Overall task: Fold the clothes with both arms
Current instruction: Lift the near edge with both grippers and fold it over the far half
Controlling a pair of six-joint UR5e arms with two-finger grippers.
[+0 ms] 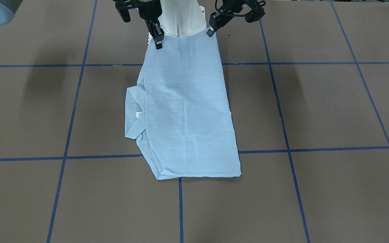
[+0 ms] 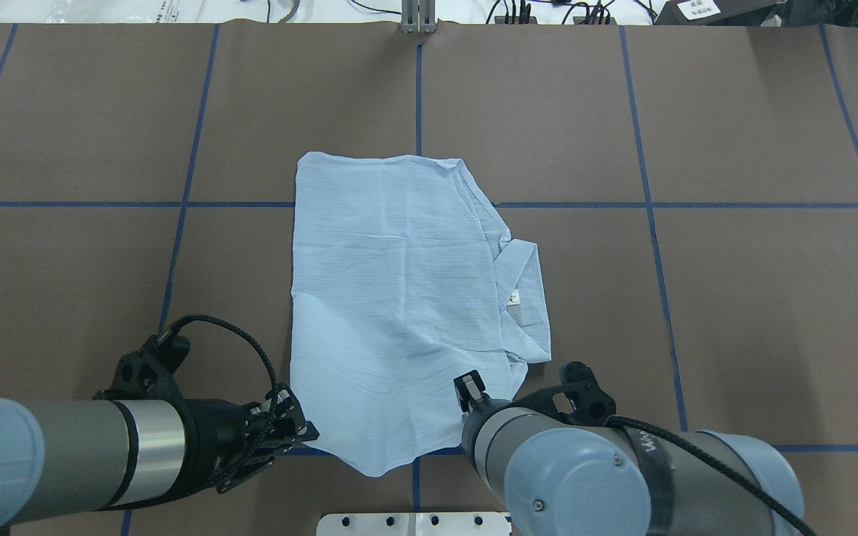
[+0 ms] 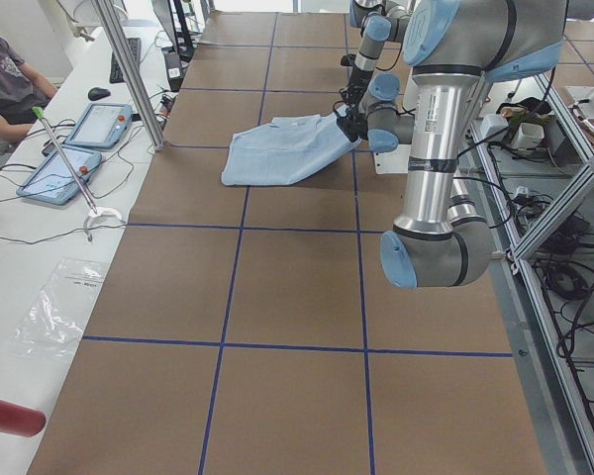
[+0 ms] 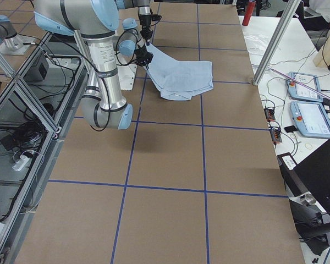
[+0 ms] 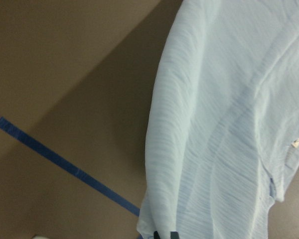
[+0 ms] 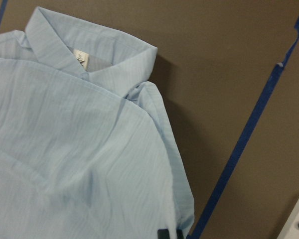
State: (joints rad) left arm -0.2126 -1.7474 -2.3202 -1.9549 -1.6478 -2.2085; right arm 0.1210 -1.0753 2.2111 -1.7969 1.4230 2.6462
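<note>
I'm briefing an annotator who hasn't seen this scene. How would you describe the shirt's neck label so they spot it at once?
On the brown table with blue tape lines, a pale-blue shirt lies folded in the middle. Its collar sticks out along the edge on the robot's right. Inside that collar sits the neck label, a small white tab, the only white patch on the cloth.

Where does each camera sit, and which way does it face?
Front-facing: across the table, facing the robot; left pincer right of view, right pincer left.
Overhead: behind the shoulders, looking forward and down; both pincers at bottom.
Exterior left: table's left end; left arm near.
Exterior right: opposite end; right arm near.
Left wrist: looks along the held shirt; fingertips at bottom.
Right wrist: looks at the collar; fingertips at bottom.
Shared: front-facing and overhead both show shirt and both pincers.
</note>
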